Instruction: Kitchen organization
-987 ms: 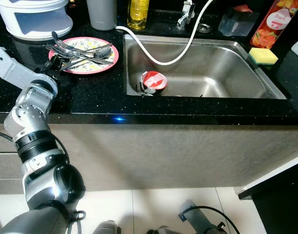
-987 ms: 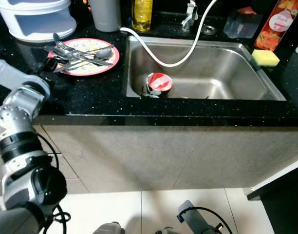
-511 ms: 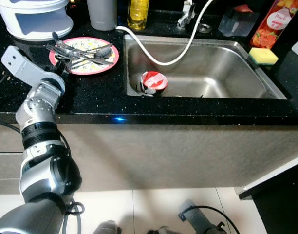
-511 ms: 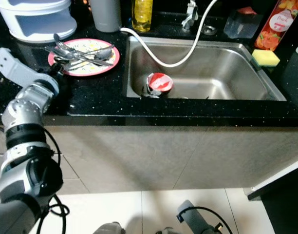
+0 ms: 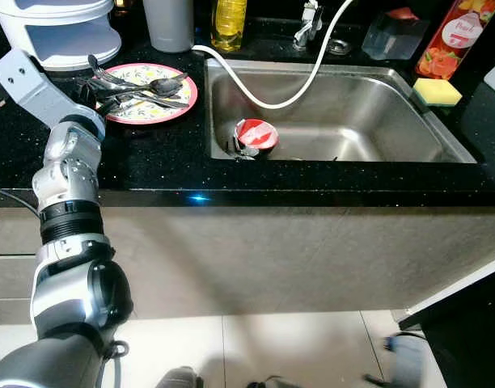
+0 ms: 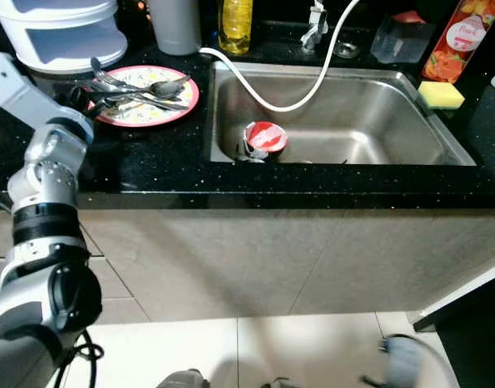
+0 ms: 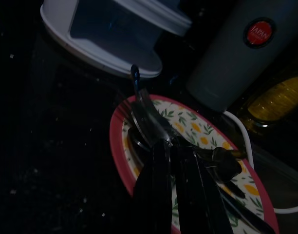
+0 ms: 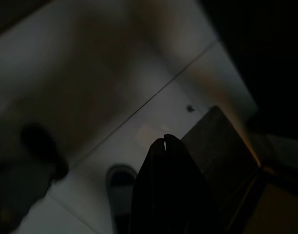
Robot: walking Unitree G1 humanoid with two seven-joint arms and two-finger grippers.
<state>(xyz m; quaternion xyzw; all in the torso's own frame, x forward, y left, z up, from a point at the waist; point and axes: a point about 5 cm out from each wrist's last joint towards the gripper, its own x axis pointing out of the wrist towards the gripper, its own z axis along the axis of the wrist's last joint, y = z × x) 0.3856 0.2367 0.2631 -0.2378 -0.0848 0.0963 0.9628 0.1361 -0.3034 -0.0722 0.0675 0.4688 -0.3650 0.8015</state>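
Left gripper (image 7: 176,144) over plate (image 5: 176,103) at counter's 10 o'clock, fingers together, tips among the cutlery (image 5: 138,89); grip on any piece cannot be told. Tub (image 5: 65,32) at plate's 11 o'clock, tumbler (image 5: 168,23) at 12. Red cup (image 5: 255,135) in sink (image 5: 393,121). Right gripper (image 8: 164,139) moving, fingers together, above floor.

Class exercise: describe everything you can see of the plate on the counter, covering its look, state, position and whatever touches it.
The plate is round and shallow, with a pink-red rim and a pale centre printed with small yellow flowers and green leaves. It lies flat on the black speckled counter, left of the steel sink and in front of a grey cup and a white lidded container. A loose pile of spoons and forks rests across it. The left gripper reaches over its near-left edge among the cutlery.
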